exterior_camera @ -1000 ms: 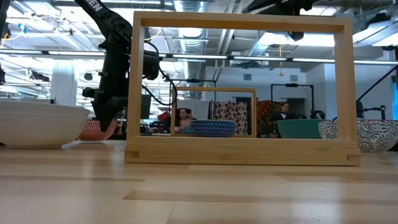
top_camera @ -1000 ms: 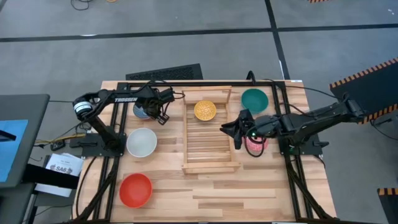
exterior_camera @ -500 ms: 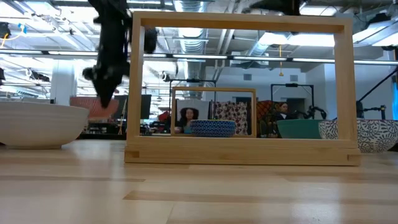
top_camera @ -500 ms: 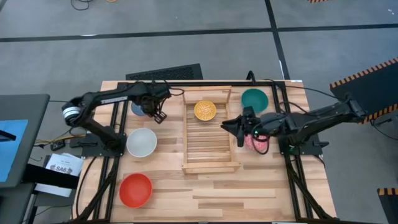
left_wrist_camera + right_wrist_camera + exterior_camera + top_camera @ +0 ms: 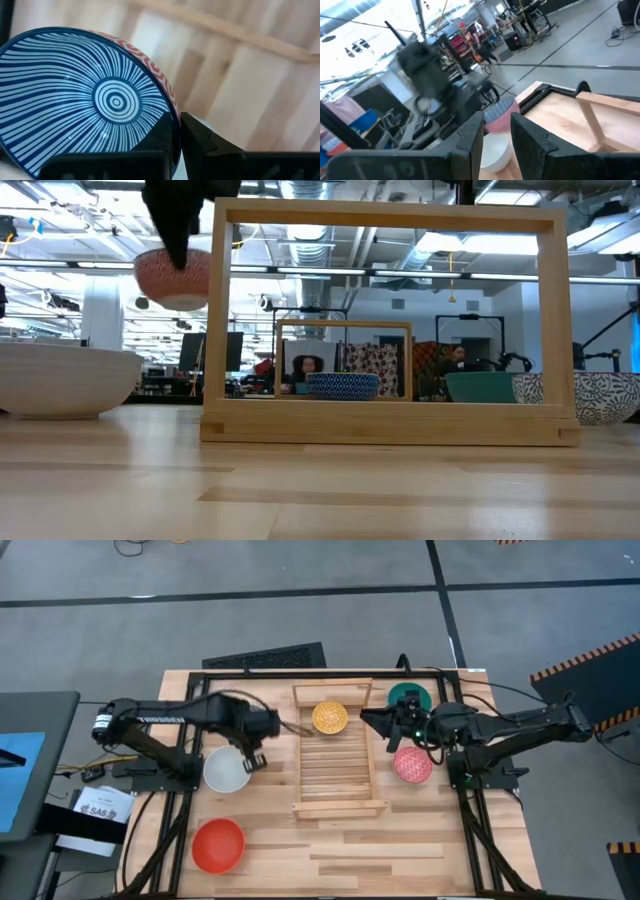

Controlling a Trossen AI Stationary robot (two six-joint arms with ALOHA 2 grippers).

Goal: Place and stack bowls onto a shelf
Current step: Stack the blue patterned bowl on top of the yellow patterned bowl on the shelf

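A bowl (image 5: 100, 100), blue-striped inside and red-patterned outside, hangs in the air left of the shelf (image 5: 338, 772); it shows lifted in the low view (image 5: 175, 280). My left gripper (image 5: 252, 755) is shut on it, above the white bowl's (image 5: 222, 772) far right edge. The arm hides the held bowl in the high view. My right gripper (image 5: 375, 725) stands open and holds nothing, pointing level over the shelf's right rail near its far end. A yellow bowl (image 5: 330, 717) sits on the shelf's far end. My left gripper pinches the bowl's rim (image 5: 167, 100), one finger inside the bowl and one outside. The fingers come steeply from above. The bowl hangs below them, lifted clear of the table, its opening facing mostly up.
On the tabletop stand a white bowl, a red bowl (image 5: 218, 844) near the front left, a pink bowl (image 5: 412, 764) right of the shelf and a teal bowl (image 5: 408, 697), partly under my right arm. The shelf's slats nearer than the yellow bowl are bare.
My left gripper has risen and swung from the far left of the table toward the near edge and the shelf, taking the blue-striped bowl up clear of the table. My right gripper has drawn toward the far edge and risen slightly, uncovering the pink bowl.
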